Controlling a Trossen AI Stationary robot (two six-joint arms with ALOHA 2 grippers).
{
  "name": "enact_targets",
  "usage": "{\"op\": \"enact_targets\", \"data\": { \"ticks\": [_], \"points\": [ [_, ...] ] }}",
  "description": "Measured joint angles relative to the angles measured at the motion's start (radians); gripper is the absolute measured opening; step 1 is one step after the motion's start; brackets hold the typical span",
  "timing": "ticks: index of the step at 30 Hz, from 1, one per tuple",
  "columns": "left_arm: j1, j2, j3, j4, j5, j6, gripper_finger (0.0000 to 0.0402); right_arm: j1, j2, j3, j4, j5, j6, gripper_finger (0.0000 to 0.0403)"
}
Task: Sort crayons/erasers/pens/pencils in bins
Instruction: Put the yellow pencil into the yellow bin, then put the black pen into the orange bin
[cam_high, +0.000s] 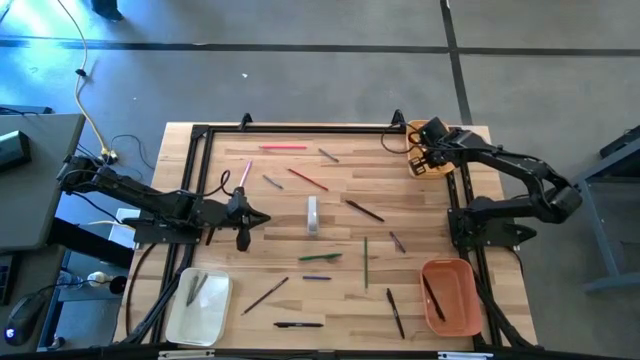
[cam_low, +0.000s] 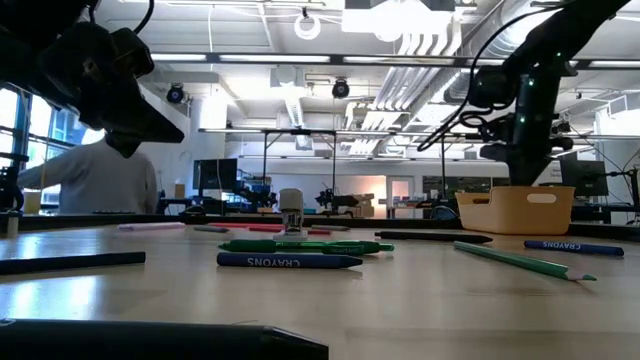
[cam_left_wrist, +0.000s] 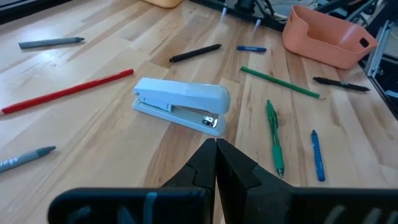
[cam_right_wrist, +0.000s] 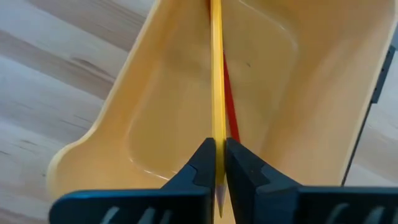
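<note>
Pale butcher-block planks make up the table (cam_high: 330, 200), framed by black rails, with a bright open workshop behind it. Over its far right corner the right gripper (cam_right_wrist: 216, 163) hangs above the small yellow-orange bin (cam_right_wrist: 155, 106), fingers pinched nearly together on a yellow pencil (cam_right_wrist: 216, 74). That pencil is a thin, straight, glossy stick whose long axis runs directly away from the fingers along the length of the tray. A red pencil (cam_right_wrist: 230, 106) lies on the smooth moulded floor, slightly angled to the yellow one. The tray's corners are rounded and its walls shallow.

The left gripper (cam_left_wrist: 216, 163) waits fully closed and empty above the table's left-centre, facing a pale blue stapler (cam_left_wrist: 183, 102).

Loose sticks lie scattered at all angles on the wood, among them a green pen (cam_left_wrist: 274, 138).
</note>
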Motion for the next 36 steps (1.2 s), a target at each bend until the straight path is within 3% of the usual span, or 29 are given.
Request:
{"op": "enact_targets", "data": {
  "ticks": [9, 13, 17, 21, 24, 28, 36],
  "points": [
    [0.000, 0.000, 0.000, 0.001, -0.040, -0.003, 0.0000, 0.000, 0.000, 0.000, -0.001, -0.001, 0.003, 0.0067],
    [0.000, 0.000, 0.000, 0.005, -0.051, -0.003, 0.0000, 0.000, -0.001, 0.003, -0.003, -0.003, 0.003, 0.0075],
    [0.000, 0.000, 0.000, 0.049, -0.040, 0.021, 0.0000, 0.001, -0.041, 0.027, -0.001, -0.016, 0.000, 0.0052],
    [0.002, 0.000, 0.000, 0.097, -0.021, 0.059, 0.0000, 0.027, -0.132, 0.034, 0.062, -0.142, -0.022, 0.0007],
    [0.027, 0.000, 0.000, 0.120, -0.018, 0.081, 0.0000, 0.081, -0.195, 0.034, 0.118, -0.220, -0.022, 0.0010],
    [0.090, 0.000, 0.000, 0.138, 0.010, 0.126, 0.0000, 0.195, -0.244, 0.034, 0.199, -0.224, -0.018, 0.0002],
    [0.203, -0.077, 0.000, 0.160, 0.119, 0.217, 0.0000, 0.421, -0.207, 0.034, 0.481, -0.216, -0.031, 0.0001]
  ]
}}
